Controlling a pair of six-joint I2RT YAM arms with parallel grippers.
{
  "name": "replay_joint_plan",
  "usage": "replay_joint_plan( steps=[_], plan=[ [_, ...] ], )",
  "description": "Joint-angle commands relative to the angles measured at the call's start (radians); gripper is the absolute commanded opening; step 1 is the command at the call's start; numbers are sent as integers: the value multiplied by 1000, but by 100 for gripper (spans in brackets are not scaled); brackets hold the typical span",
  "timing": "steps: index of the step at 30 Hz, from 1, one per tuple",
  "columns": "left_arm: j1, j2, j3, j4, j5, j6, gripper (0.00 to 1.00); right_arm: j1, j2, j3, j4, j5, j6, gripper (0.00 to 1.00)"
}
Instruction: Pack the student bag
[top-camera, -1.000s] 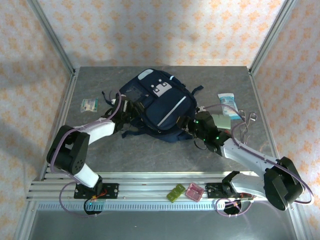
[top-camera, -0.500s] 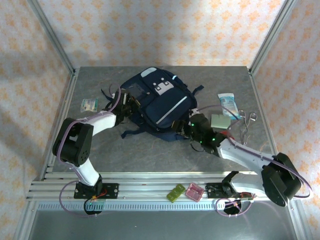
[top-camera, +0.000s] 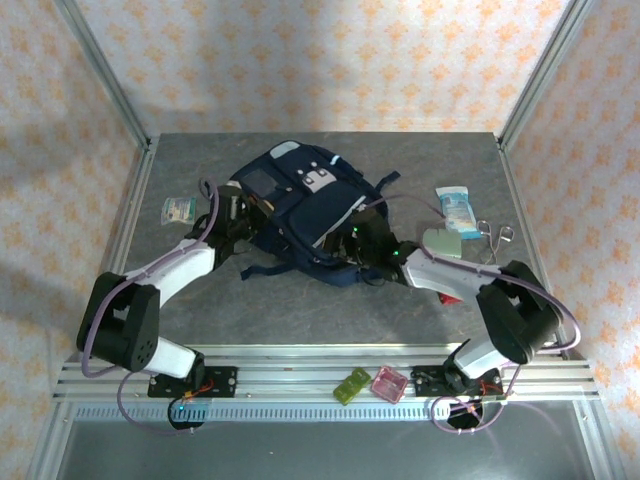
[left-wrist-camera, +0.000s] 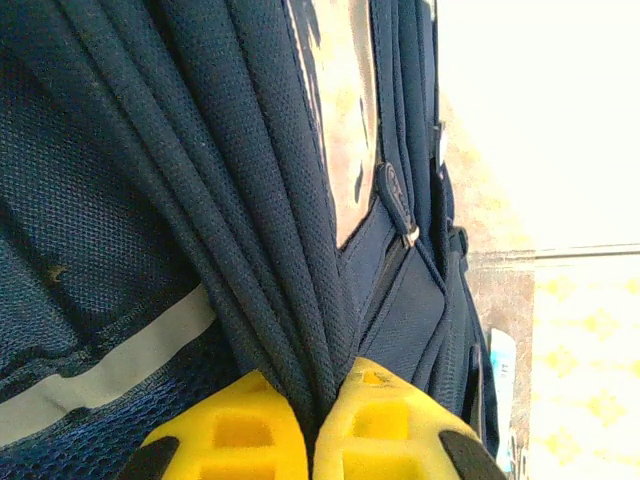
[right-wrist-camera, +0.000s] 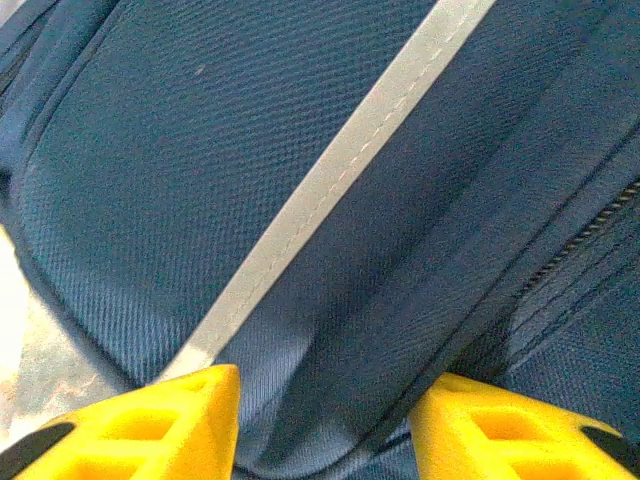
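Note:
The student bag (top-camera: 305, 200), a navy backpack with grey patches and a light diagonal stripe, lies mid-table. My left gripper (top-camera: 243, 212) is at its left side. In the left wrist view its yellow fingers (left-wrist-camera: 250, 430) are pinched on a bunched fold of the bag's navy fabric (left-wrist-camera: 290, 300), so the left gripper (left-wrist-camera: 322, 405) is shut on it. My right gripper (top-camera: 357, 242) presses against the bag's lower right edge. In the right wrist view the right gripper (right-wrist-camera: 325, 415) has its fingers (right-wrist-camera: 190, 415) standing apart, with the bag's cloth and grey stripe (right-wrist-camera: 330, 180) spanning the gap.
A green packet (top-camera: 179, 208) lies left of the bag. At the right are a blue-and-white packet (top-camera: 456, 206), a pale flat pouch (top-camera: 440, 242) and scissors (top-camera: 497, 236). A green box (top-camera: 352, 386) and a pink box (top-camera: 388, 383) sit on the front rail.
My left gripper has shut on the bag's fabric at its left side. My right gripper has moved left against the bag's lower edge, and the bag has bunched up and shifted slightly.

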Motion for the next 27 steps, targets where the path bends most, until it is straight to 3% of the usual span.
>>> replay_joint_plan(
  steps=[1,5,9,12,18,27],
  plan=[
    [-16,-76,-35,116,85,-49,0,-58,55,78,49,60,37,39],
    [-39,-83,-59,129,101,-67,0,-107,72,132,114,68,21,25],
    [-55,-69,-59,153,109,-89,0,-121,89,219,105,85,-27,24],
    [-59,-65,-57,191,111,-132,0,-103,96,270,21,105,-58,27],
    [-59,-81,-15,186,80,-175,0,40,-22,195,-53,276,-151,42],
    [-62,-109,6,179,63,-206,0,223,-57,170,-50,282,-198,46]
  ],
)
